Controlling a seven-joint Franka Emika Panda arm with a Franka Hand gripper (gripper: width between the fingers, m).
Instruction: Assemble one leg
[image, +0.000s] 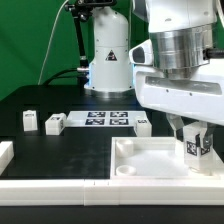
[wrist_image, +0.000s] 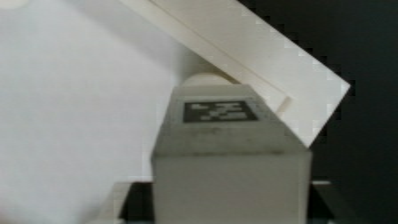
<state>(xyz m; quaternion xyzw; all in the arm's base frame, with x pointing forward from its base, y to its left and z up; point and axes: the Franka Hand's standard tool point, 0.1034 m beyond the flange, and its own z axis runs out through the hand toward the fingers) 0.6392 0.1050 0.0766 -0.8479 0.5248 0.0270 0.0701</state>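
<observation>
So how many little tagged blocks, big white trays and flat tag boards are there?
Legs: 4, one held in the jaws
Tray-like panel: 1
Marker board: 1
Total: 6

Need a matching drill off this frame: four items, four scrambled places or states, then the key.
Things:
1 leg at the exterior view's far right
2 marker board
3 square panel
4 leg at the exterior view's far left

Places:
A lying flat, mid-table
B lying loose on the table
C clamped in the gripper
D directly below the gripper

Pairs: 1-C, 2-A, 3-D, 4-B
</observation>
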